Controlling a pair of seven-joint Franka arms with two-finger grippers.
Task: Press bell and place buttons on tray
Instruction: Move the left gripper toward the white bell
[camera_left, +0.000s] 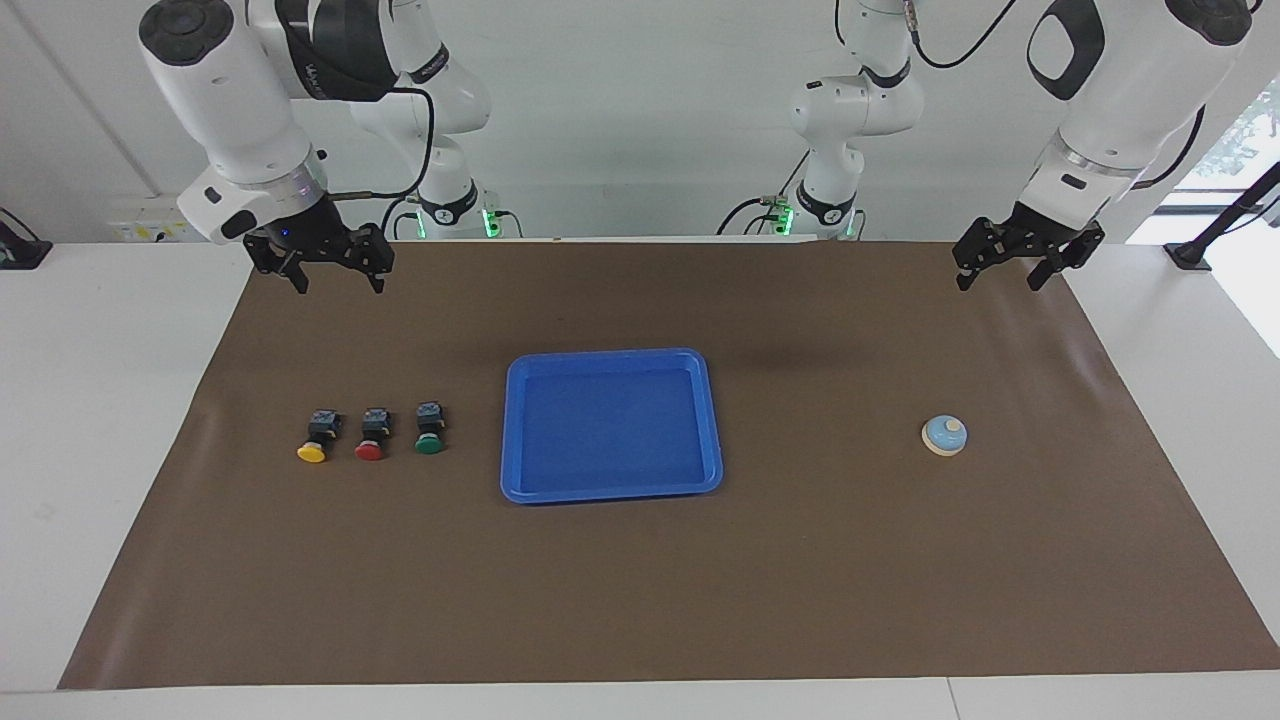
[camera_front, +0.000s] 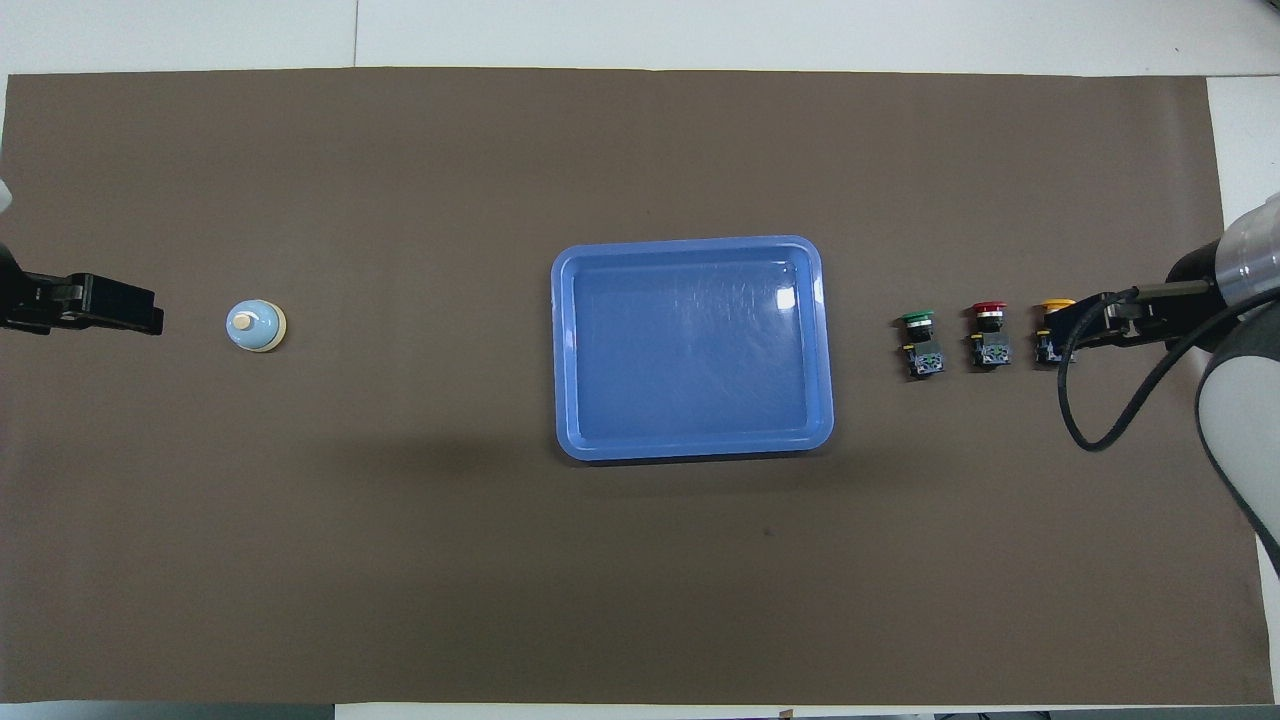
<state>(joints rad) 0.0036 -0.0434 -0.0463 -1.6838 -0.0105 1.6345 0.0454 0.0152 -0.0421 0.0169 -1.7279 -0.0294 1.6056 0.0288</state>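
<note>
Three black-bodied push-buttons capped yellow (camera_left: 313, 440), red (camera_left: 371, 437), green (camera_left: 429, 430) beside bright-blue plastic tray (camera_left: 612, 362), light-blue dome bell (camera_left: 944, 436) toward my left arm's end, my left gripper (camera_left: 1001, 270) and right gripper (camera_left: 338, 277) raised, fingers spread, holding nothing.

a blue tray (camera_front: 692, 251) sits mid-mat on the brown mat (camera_front: 640, 580). toward the left arm's end rests the bell (camera_front: 256, 326), with the left gripper (camera_front: 110, 305) near it. toward the right arm's end stand the green button (camera_front: 922, 345), red button (camera_front: 989, 336) and yellow button (camera_front: 1052, 322) in a row; the right gripper (camera_front: 1085, 325) partly covers the yellow one.
</note>
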